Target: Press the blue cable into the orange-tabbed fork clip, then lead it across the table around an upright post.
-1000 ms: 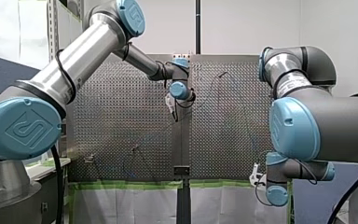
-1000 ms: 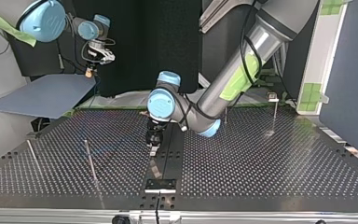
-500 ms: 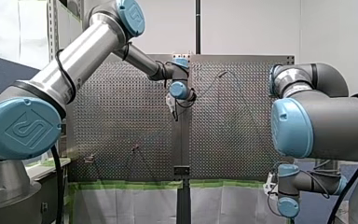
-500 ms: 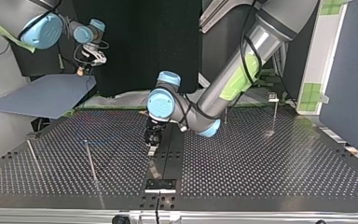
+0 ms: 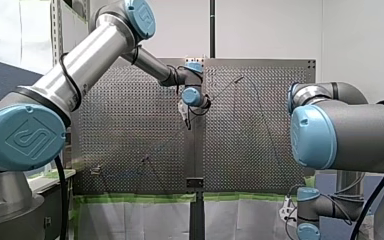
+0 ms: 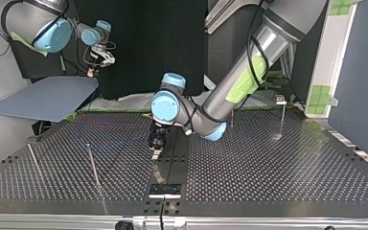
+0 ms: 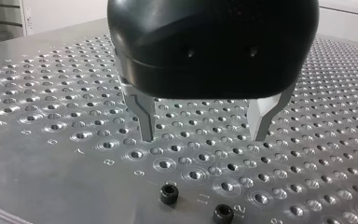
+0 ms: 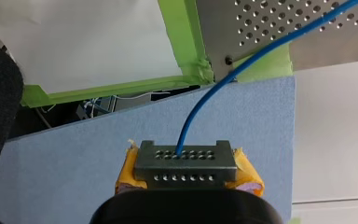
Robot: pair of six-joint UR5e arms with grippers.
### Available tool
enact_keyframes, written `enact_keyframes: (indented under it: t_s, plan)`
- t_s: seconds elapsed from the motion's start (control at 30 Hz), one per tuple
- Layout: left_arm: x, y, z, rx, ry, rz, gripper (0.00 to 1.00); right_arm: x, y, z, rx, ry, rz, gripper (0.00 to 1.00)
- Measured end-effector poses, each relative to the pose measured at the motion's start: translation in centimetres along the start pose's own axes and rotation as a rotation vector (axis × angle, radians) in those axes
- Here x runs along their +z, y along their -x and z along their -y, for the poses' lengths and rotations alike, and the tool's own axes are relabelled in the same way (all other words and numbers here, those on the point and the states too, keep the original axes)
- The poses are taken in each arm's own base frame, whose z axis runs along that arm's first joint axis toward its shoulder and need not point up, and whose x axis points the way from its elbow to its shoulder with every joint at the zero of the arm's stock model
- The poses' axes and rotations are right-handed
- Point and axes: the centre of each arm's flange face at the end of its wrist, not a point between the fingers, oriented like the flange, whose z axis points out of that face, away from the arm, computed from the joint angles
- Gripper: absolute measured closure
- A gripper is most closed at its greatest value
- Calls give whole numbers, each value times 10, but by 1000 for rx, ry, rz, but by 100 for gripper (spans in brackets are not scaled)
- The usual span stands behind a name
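Hovering low over counter (image 7: 51, 158) with left claw (image 7: 205, 135) spread wide, empty. Clamping cable (image 8: 223, 79) in yellow-padded right claw (image 8: 186, 171), beyond counter's edge, over blue board (image 8: 74, 158).

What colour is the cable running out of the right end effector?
Blue; the cable shows best in the right wrist view.

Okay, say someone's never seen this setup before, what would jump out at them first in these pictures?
The blue cable stands out: in the right wrist view it runs from my right gripper, shut on it between yellow pads, back onto the perforated table. Over the table's middle, my left gripper hovers low with its metal fingers open and nothing between them.
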Motion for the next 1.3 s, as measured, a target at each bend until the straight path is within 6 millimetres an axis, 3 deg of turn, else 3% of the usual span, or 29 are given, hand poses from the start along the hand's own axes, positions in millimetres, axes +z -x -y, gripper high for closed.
enact_keyframes:
  t_s: [0.23,0.6,1.3]
  plan:
    - [0,1,-1,0,-2,0,3,18,-18,9,-3,-37,-34,100]
    - [1,0,-1,-5,-5,-2,3,73,-83,43,-6,-91,-113,100]
    - [1,0,-1,-8,-10,-4,3,73,-80,47,-12,-83,-55,100]
